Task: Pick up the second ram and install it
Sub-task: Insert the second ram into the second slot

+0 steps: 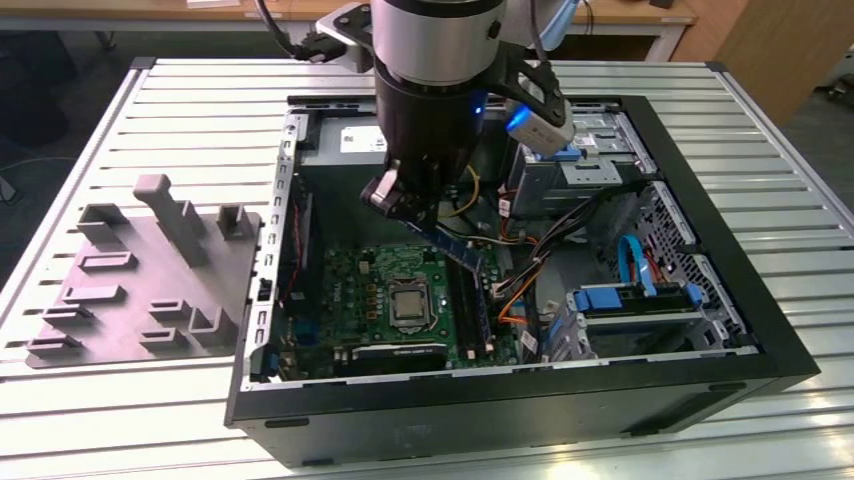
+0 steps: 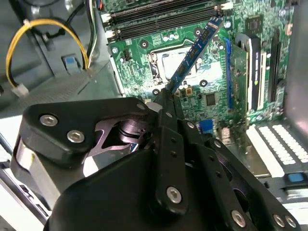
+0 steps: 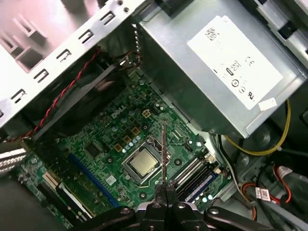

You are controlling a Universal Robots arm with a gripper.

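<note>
Gripper [image 2: 166, 100] clamped on one end of the blue ram stick [image 2: 195, 50], holding it tilted, clear above the green motherboard [image 1: 374, 275] inside the open computer case [image 1: 534, 400].

Looks like a robot lab or workshop. Shown by a big silver robot arm [image 1: 434, 50] over an open black computer box [image 1: 534, 410] with a green circuit board [image 1: 367, 285] inside, on a ribbed silver metal table [image 1: 107, 420]. Also a grey plastic rack with slots [image 1: 147, 290] beside the box, and a light wooden desk [image 1: 627, 15] behind.
</note>
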